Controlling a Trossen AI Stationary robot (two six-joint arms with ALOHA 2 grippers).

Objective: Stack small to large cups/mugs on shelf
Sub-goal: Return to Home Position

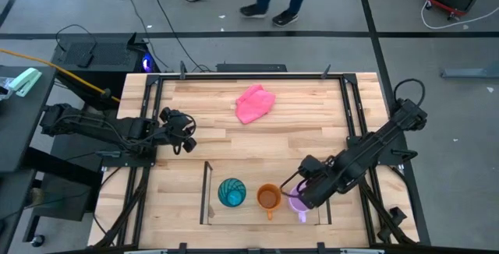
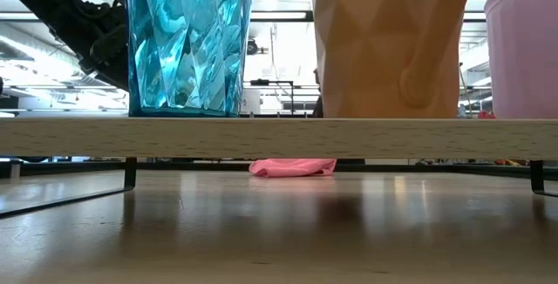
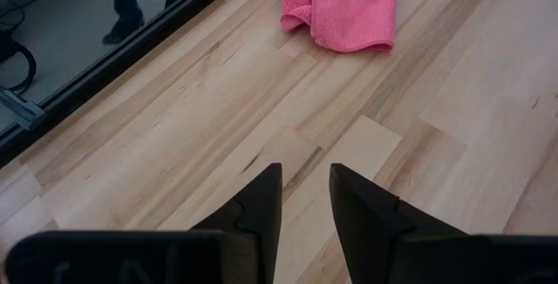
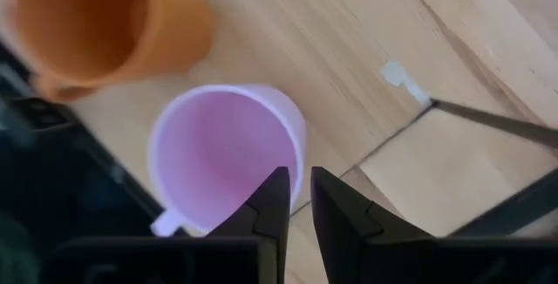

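Your right gripper (image 4: pixel 296 178), slightly parted and empty, hovers over the lilac handled mug (image 4: pixel 222 149), set free at the right end of the dark-rod wooden shelf (image 2: pixel 279 136); your left gripper (image 3: pixel 305 172), also parted, idles left.

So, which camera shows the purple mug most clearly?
The right wrist view: the purple mug shows most of its rim, its inside and its handle, just beyond the right claw. In the high view the claw partly covers it. The low view catches only one side at the picture's edge. The left wrist view misses it.
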